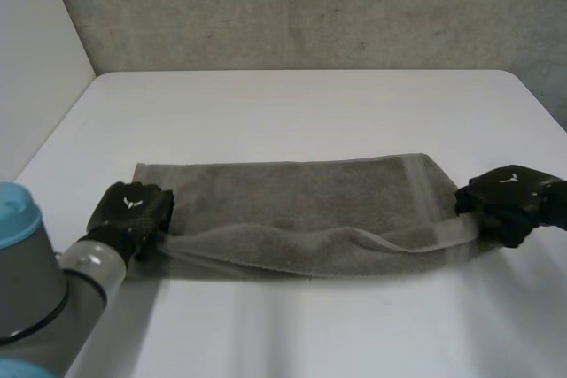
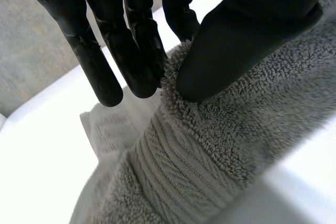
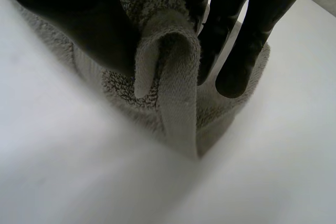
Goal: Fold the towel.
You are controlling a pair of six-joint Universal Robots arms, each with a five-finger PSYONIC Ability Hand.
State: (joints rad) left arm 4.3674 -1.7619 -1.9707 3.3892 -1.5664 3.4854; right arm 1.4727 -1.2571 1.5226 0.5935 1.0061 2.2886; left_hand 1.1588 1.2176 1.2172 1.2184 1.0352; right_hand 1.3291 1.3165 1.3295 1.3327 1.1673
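Note:
A grey towel (image 1: 301, 205) lies lengthwise across the white table (image 1: 301, 112), its near long edge lifted and rolled a little over the rest. My left hand (image 1: 131, 210) is at the towel's left end, and in the left wrist view its thumb (image 2: 236, 51) and fingers (image 2: 136, 45) pinch the towel (image 2: 210, 145) edge. At the towel's right end my right hand (image 1: 507, 201) grips the near corner. The right wrist view has the towel's hem (image 3: 173, 72) bunched into a fold between the thumb (image 3: 79, 19) and the fingers (image 3: 247, 40).
A grey wall (image 1: 310, 6) rises behind the table's far edge, and a pale wall stands to the left. My left arm (image 1: 44, 289) reaches in from the near left corner. Bare tabletop lies beyond the towel and in front of it.

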